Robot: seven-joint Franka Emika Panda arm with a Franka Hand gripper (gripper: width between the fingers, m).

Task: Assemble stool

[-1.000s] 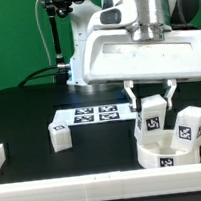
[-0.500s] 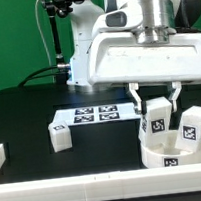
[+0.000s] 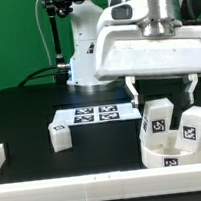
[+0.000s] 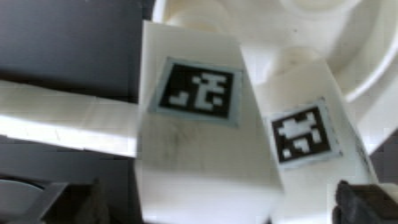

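White block [image 3: 59, 137] and marker board [image 3: 87, 116] lie apart from the seat [image 3: 165, 154].

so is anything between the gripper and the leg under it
Nothing visible. The gripper hangs open right above the upright leg on the seat; a second leg stands beside it, to the exterior view's right, not in between.
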